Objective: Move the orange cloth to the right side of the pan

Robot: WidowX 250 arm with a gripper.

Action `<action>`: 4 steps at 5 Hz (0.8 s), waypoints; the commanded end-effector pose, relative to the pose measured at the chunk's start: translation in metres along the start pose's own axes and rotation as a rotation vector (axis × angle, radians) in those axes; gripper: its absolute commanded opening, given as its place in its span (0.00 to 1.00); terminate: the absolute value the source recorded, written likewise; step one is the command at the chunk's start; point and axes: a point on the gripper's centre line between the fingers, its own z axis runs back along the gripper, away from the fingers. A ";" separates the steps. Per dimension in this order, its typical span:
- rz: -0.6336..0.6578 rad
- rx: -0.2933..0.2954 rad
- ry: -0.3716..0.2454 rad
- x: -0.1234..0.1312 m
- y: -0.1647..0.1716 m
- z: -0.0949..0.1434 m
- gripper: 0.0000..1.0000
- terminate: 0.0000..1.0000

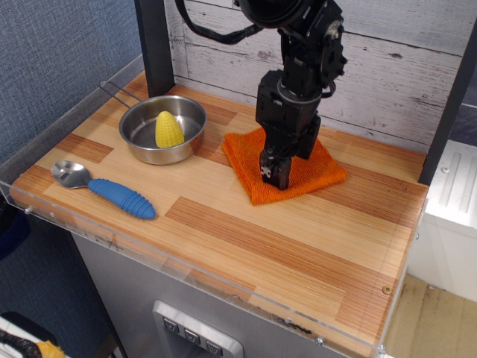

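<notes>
The orange cloth lies flat on the wooden table, just right of the pan. The pan is a small shiny steel bowl with a thin wire handle pointing back left, and a yellow toy corn cob stands in it. My black gripper points down onto the middle of the cloth, its fingers close together and pressed into the fabric. The cloth's left corner sits a short way from the pan's rim.
A steel spoon with a blue ribbed handle lies at the front left. A clear plastic rim edges the table front and left. A dark post stands behind the pan, and a plank wall closes the back.
</notes>
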 end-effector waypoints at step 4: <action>0.064 -0.065 0.043 0.026 -0.022 0.037 1.00 0.00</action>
